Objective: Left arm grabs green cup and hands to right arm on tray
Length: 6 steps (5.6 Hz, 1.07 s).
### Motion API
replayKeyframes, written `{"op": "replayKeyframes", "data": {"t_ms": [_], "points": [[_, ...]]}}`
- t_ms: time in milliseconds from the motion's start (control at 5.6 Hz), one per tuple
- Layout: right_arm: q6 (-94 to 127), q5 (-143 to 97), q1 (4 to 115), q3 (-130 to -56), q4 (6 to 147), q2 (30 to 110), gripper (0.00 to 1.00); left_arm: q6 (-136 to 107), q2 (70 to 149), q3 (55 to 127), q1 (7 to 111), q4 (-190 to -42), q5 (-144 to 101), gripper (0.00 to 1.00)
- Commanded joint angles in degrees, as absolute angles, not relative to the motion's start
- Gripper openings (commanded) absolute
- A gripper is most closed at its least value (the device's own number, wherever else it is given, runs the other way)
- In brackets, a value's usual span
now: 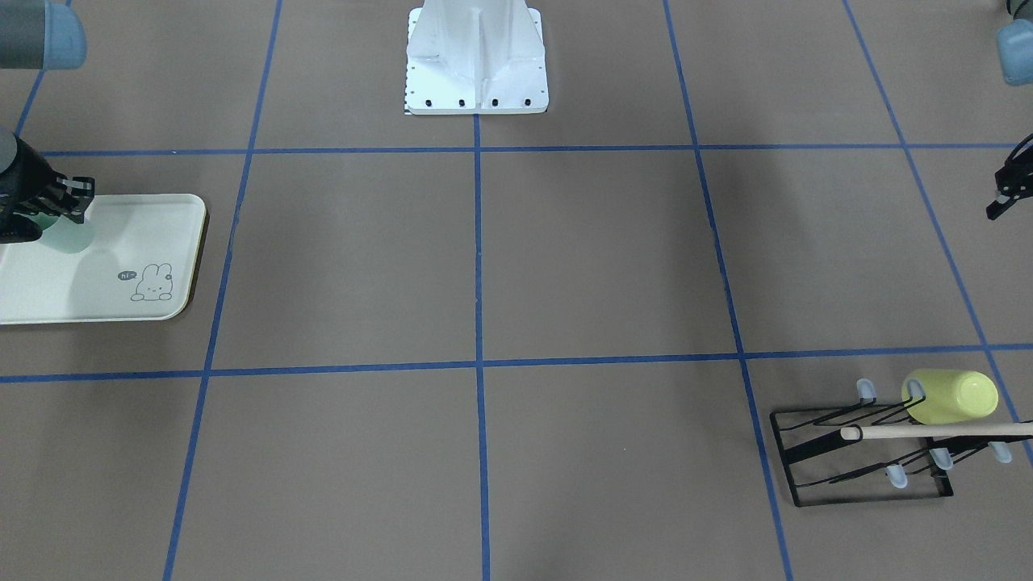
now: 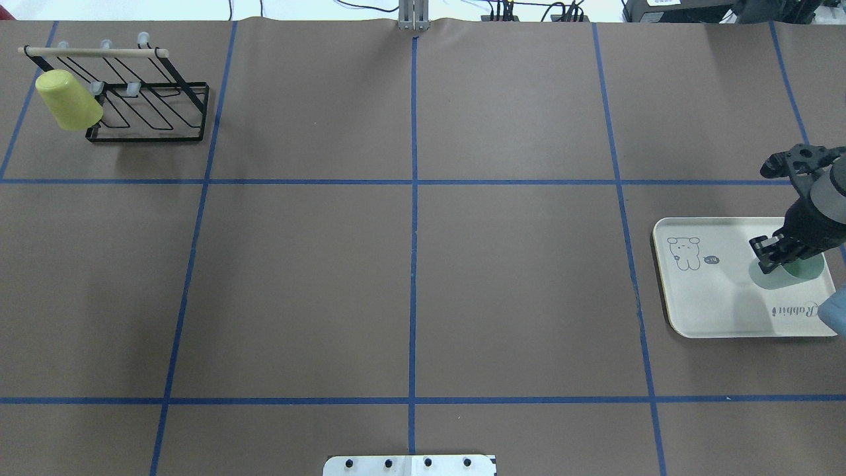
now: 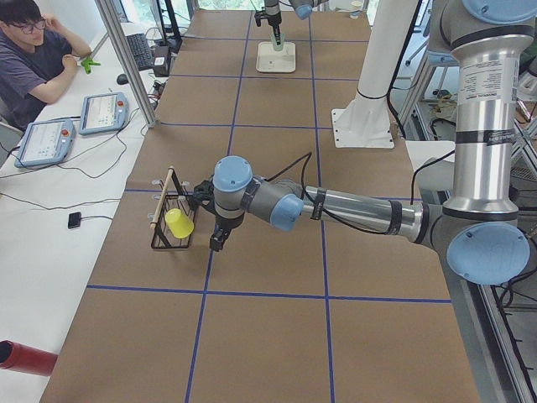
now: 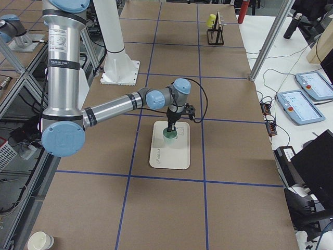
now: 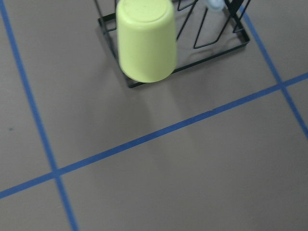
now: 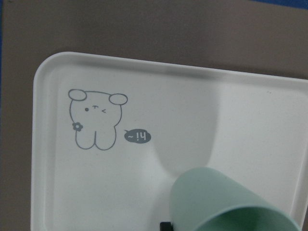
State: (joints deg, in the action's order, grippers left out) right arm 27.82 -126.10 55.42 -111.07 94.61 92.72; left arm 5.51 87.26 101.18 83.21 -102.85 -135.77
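Observation:
The pale mint-green cup [image 2: 796,272] stands on the cream rabbit tray [image 2: 714,304] at the table's right side. My right gripper [image 2: 770,254] comes down on it and is shut on its rim. The cup also shows in the front view [image 1: 71,236], the right side view [image 4: 170,136] and the right wrist view [image 6: 216,202], where it looks tilted. My left gripper [image 1: 1005,194] hangs at the frame's edge near the rack, holding nothing. I cannot tell whether it is open or shut.
A yellow-green cup [image 2: 68,100] hangs on a black wire rack [image 2: 145,135] at the far left corner; it also shows in the left wrist view [image 5: 146,41]. The white robot base [image 1: 476,64] stands at the table's near edge. An operator's desk runs along the table's far edge.

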Motion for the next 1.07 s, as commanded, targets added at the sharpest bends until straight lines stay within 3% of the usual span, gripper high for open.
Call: {"op": "replayKeyframes", "data": {"t_ms": [0, 179, 893], "points": [[27.51, -125.17, 54.4, -107.51, 95.1, 89.49, 0.45, 12.39, 87.28, 101.43, 85.87, -98.0, -135.79, 1.0], [27.42, -124.55, 54.49, -106.53, 94.66, 89.04, 0.99, 12.39, 87.01, 101.43, 85.87, -98.0, -135.79, 1.0], [20.27, -125.51, 66.93, -112.83, 102.07, 87.37, 1.0, 11.61, 84.3, 101.43, 90.67, -93.73, -136.84, 1.0]]}}
